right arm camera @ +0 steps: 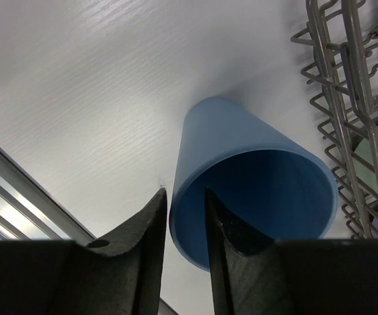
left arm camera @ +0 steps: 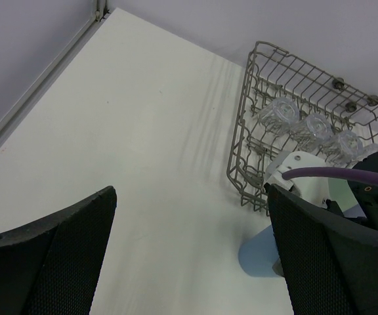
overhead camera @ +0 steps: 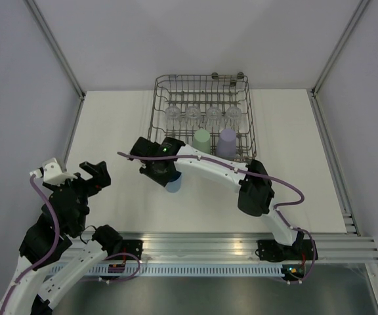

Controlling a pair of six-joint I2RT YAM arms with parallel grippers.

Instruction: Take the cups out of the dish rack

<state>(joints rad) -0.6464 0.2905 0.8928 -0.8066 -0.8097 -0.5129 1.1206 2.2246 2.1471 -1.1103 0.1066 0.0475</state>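
Note:
My right gripper (overhead camera: pixel 168 172) straddles the rim of the blue cup (right arm camera: pixel 254 190). One finger is outside the wall and one is inside, with a narrow gap showing, so the jaws stand slightly open. The blue cup (overhead camera: pixel 173 184) stands upright on the table, just in front of the dish rack's near left corner; it also shows in the left wrist view (left arm camera: pixel 258 256). The grey wire dish rack (overhead camera: pixel 159 105) holds a green cup (overhead camera: pixel 202 139), a lilac cup (overhead camera: pixel 227 140) and several clear glasses (overhead camera: pixel 193 113) in a row behind them. My left gripper (left arm camera: pixel 192 262) is wide open and empty above the table's left side.
The right arm (overhead camera: pixel 254 187) stretches across the table in front of the rack. The white table (overhead camera: pixel 117 131) runs left of the rack to a metal frame rail (overhead camera: pixel 74 131). The near aluminium rail (right arm camera: pixel 5 197) lies in front of the blue cup.

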